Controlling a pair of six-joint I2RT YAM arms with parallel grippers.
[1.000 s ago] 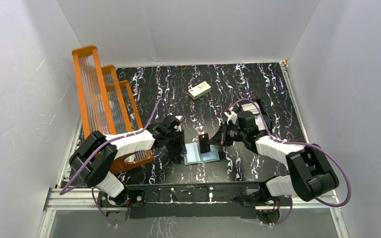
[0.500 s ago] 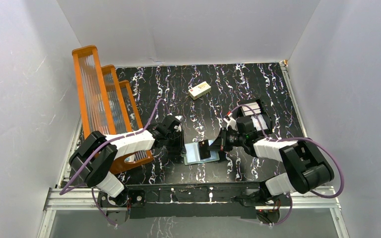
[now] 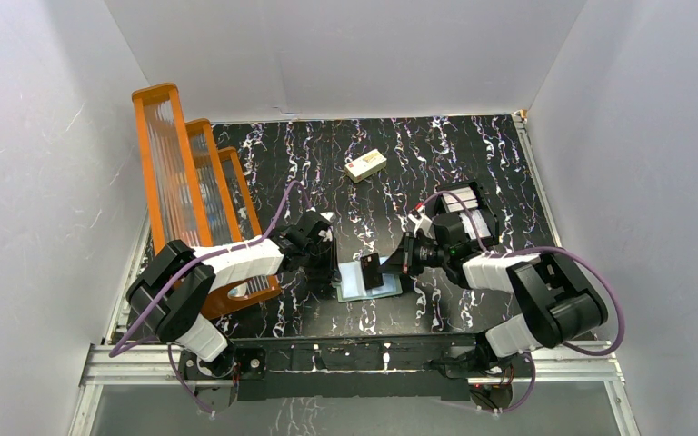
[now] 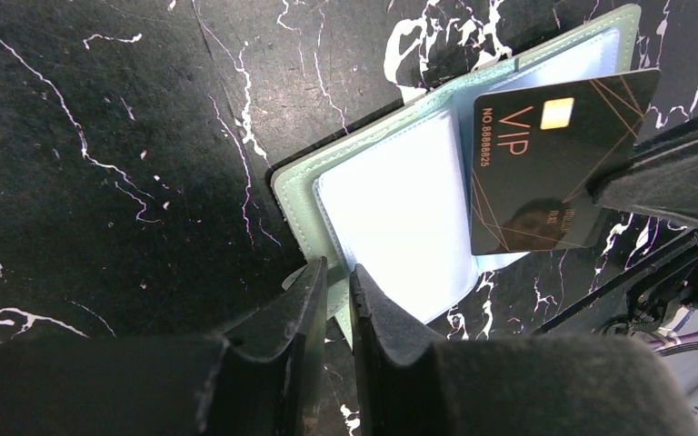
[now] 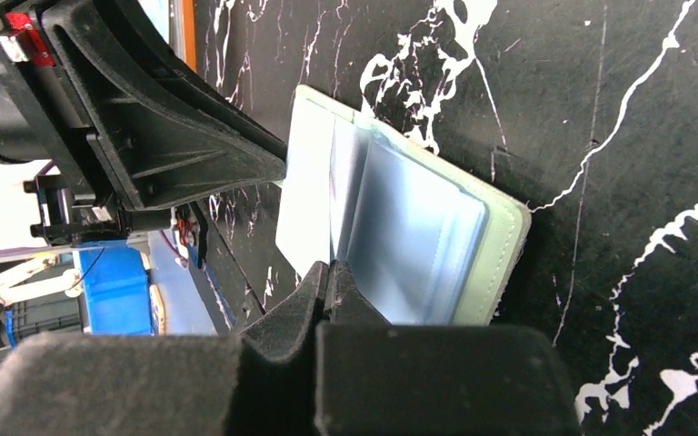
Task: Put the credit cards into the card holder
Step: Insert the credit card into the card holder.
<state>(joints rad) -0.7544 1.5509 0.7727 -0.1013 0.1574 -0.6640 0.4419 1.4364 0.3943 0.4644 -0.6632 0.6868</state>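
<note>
Card holder lies spread open on the black marbled table between the two arms, pale lining up, so its clear sleeves face the incoming card. The left gripper is pinched on the cover's edge, apparently to pin it flat and stop it sliding. The right gripper is clamped on one end of a black VIP credit card, holding it angled over the page nearer that arm, seemingly lined up to slide into a sleeve.
</note>
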